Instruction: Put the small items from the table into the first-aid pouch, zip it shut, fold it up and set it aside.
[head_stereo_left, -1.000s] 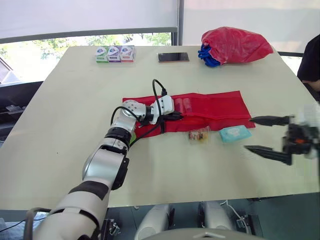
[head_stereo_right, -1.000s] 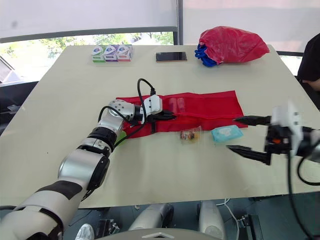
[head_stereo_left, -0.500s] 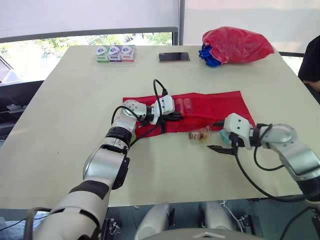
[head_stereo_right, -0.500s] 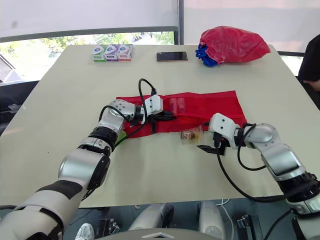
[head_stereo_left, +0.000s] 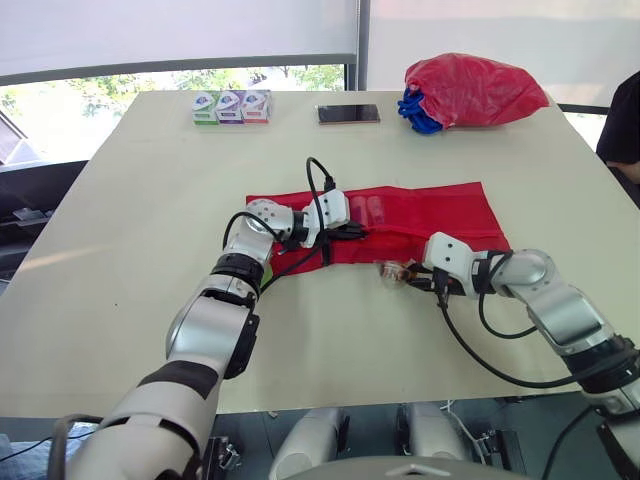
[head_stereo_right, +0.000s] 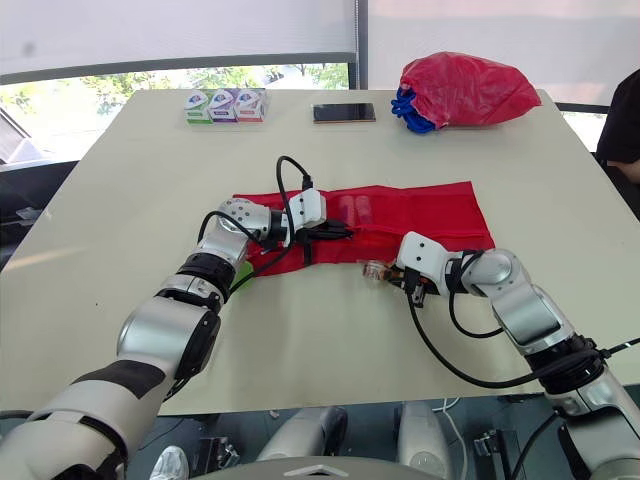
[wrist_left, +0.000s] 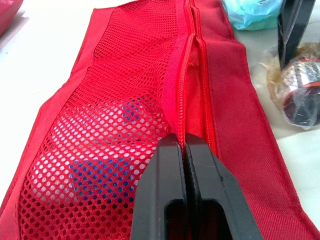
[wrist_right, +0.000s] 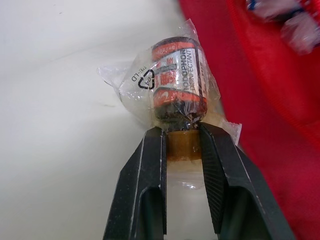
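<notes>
Packing step. My right pincer (wrist_right: 180, 131) is closed narrowly on the cap end of the bagged disinfectant bottle (wrist_right: 177, 82), which lies on the surface (head_stereo_left: 150, 200) just beside the red pouch (head_stereo_left: 430, 212). My left pincer (wrist_left: 185, 142) is pinched tight on the pouch's zip lip. Next, I judge, I lift the bottle and feed it into that opening.

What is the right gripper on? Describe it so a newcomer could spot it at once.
On the pale table lies a long red pouch, opened flat. Just off its near edge, held by the right gripper, is a small dark bottle with a red label, sealed in a clear bag, unlike the teal packet beside it.
</notes>
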